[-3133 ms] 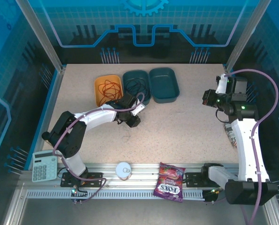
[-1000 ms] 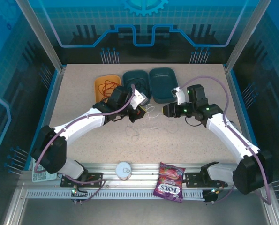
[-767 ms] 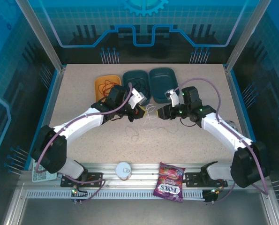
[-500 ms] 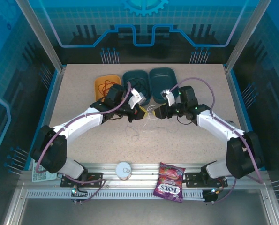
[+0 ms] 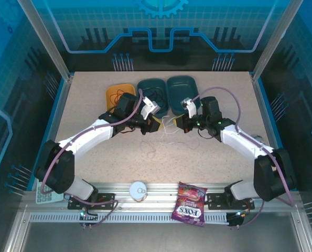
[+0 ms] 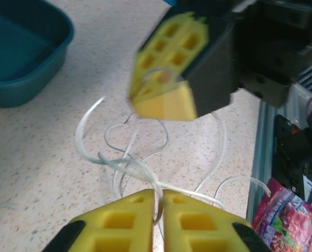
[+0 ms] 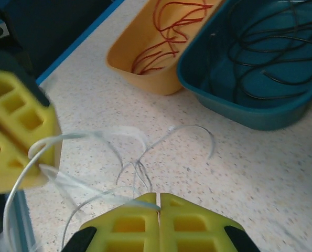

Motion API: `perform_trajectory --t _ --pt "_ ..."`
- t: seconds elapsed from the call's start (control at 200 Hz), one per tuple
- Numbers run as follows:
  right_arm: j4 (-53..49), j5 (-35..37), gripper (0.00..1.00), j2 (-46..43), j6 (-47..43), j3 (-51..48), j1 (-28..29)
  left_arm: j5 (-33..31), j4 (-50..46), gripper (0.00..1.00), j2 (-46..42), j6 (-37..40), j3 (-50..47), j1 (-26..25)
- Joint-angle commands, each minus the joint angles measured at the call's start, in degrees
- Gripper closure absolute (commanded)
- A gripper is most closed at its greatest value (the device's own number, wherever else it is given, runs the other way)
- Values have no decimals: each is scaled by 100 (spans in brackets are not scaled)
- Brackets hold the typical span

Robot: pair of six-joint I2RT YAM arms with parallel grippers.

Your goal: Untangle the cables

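From above, both arms reach in from the near corners and meet over the middle of the counter [image 5: 224, 94], forearms angled inward and wrists facing each other. The left gripper [image 5: 157, 125] and the right gripper [image 5: 176, 125] are close together. The white cable [image 5: 167, 126] hangs between them with its strands slack, and loose curls drop toward the counter. Behind them, an orange bin [image 5: 114, 93] holds a coiled red cable [image 5: 119, 97], and the teal bin [image 5: 145, 82] beside it holds a black cable [image 5: 151, 94]. On the near rail lies a candy bag [image 5: 190, 210] printed "FOX'S".

In the left wrist view, the left gripper [image 6: 159, 197] has its jaws clenched on the white cable [image 6: 124, 157]. From there the cable fans away in several loops over the counter [image 6: 40, 157]. Opposite, the right gripper [image 6: 161, 89] points back toward it with a strand looped across its yellow pads.

In the right wrist view, the right gripper [image 7: 159, 199] is pinched tight on the white cable [image 7: 140, 157]. The strands rise away from the jaws and arc left to the left gripper [image 7: 24, 142], where they enter the seam between its pads. Beyond it, the red cable [image 7: 166, 31] curls in the orange bin [image 7: 140, 73]. The black cable [image 7: 266, 52] loops in the teal bin [image 7: 239, 113].
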Motion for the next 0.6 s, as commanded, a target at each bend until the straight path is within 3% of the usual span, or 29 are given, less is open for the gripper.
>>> perform_trajectory --t 0.0,0.185,0.45,0.545,0.595 --pt "-360 756 100 -448 14 4 -24 -454 -308 79 8 -70 -61 68" --pt "-951 1211 100 -828 52 341 44 -929 -269 78 324 -320 -156 61" --pt "-2062 1945 100 -801 199 1418 159 -998 55 44 239 -641 -418 55" --pt "-2273 2081 100 -793 240 1792 255 -990 401 39 39 -804 -614 42" --pt "-2298 2089 100 -820 218 1975 348 -1080 615 33 -99 -896 -765 31"
